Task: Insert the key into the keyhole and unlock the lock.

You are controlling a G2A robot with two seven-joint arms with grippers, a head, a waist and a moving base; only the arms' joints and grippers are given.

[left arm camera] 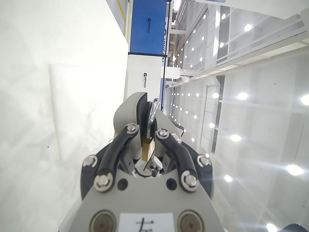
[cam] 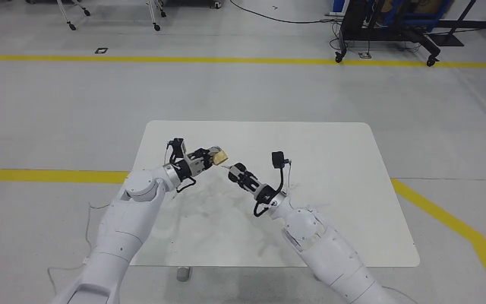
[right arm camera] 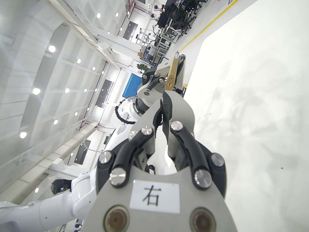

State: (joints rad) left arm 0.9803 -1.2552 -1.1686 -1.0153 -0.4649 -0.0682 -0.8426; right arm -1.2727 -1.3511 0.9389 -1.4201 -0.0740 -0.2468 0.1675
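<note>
Count of items: one brass padlock, two grippers (the left gripper and the right gripper), and one white table were recorded; each gripper bore two fingers.

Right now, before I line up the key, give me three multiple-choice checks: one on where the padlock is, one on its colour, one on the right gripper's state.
1. Where is the padlock?
A. lying flat on the table
B. held in the left gripper
C. hanging from a hook

2. What colour is the padlock's body?
A. brass yellow
B. red
C. black

3. How is the right gripper?
A. wide open
B. shut
C. half open around the padlock

Answers:
1 B: the left wrist view shows the padlock clamped in that gripper.
2 A: the body shows brass yellow in both wrist views.
3 B: the right wrist view shows it closed with no gap, with the padlock beyond it.
</note>
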